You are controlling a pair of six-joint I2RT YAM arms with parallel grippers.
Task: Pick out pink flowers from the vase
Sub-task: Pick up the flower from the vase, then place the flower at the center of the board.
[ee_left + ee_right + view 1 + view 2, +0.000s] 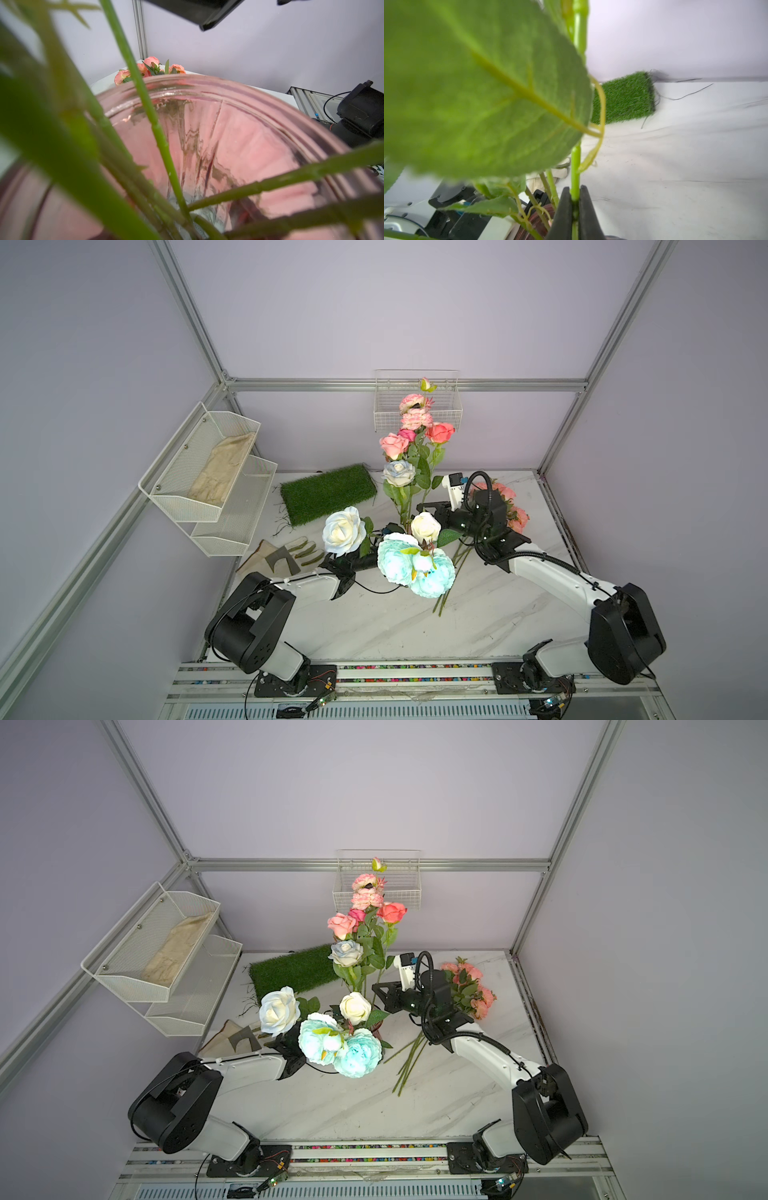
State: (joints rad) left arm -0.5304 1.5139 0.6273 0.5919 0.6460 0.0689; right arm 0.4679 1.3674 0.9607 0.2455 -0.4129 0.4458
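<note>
– Jaws on the right gripper [575, 199] are pinched tight on one green stem [575, 164], just above the rim of the vase [239, 135]. I'd draw it straight up along its own line, slowly, so its leaves don't drag the neighbours out.
– And the left gripper [361, 561]?
– Buried under the aqua blooms [415, 568]. Closed on the rim of the vase. Steadying the vase helps.
– Which ones are wanted?
– The pink flowers [394, 444]: light pink, coral, one magenta, standing tall in the ribbed, smoky-pink vase at mid-table, above the white roses [344, 531]. Another pink bunch [517, 518] lies on the table behind the right arm.
</note>
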